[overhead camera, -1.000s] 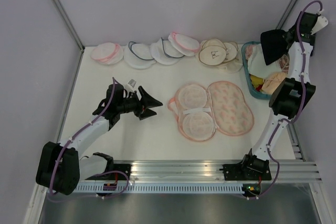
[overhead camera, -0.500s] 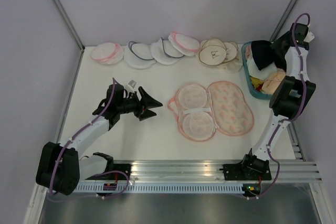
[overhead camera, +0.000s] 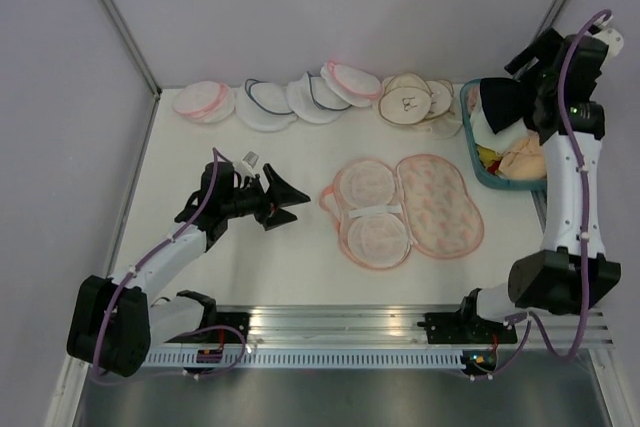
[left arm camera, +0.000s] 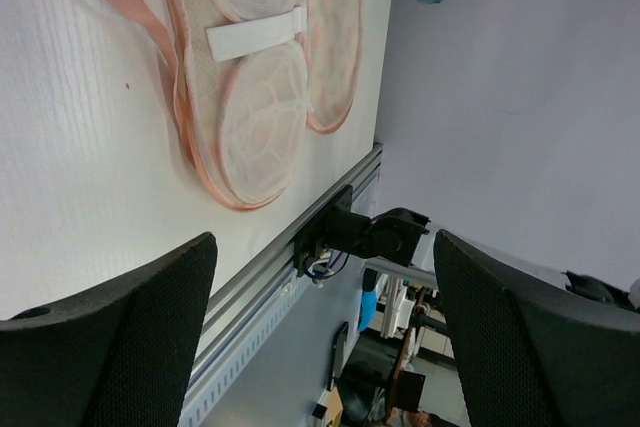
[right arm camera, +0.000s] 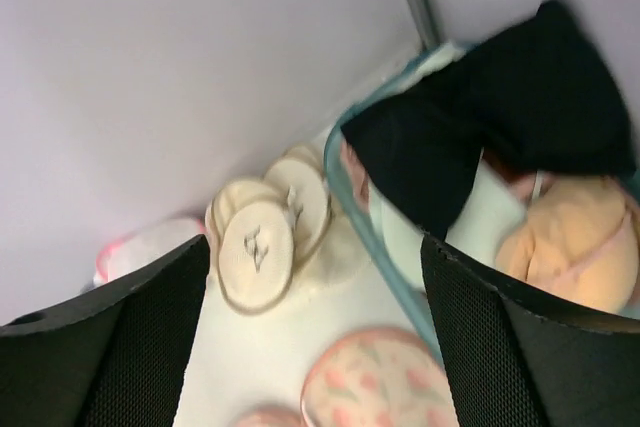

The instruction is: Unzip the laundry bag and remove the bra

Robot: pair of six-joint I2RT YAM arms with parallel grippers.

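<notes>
Black bra (overhead camera: 500, 100) draped over other clothes in the teal basket (overhead camera: 468, 142), at the right rear corner of the tabletop (overhead camera: 250, 267). Laundry bag (overhead camera: 405, 209) unzipped, spread flat mid-tabletop, well apart from the bra. Right gripper (right arm camera: 315, 247) above the basket, jaws spread, holding nothing. Left gripper (overhead camera: 298, 203) near the bag's left side, likewise spread and empty. Round pouches (overhead camera: 300, 97) in a row along the back edge.

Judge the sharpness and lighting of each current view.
Top external: evenly lit and sharp, the print on the laundry bag distinct. Left wrist: the bag's mesh is crisp, while the fingers of the left gripper loom dark and soft near the lens. Right wrist: blurred throughout, the bra smeared at its edges.
</notes>
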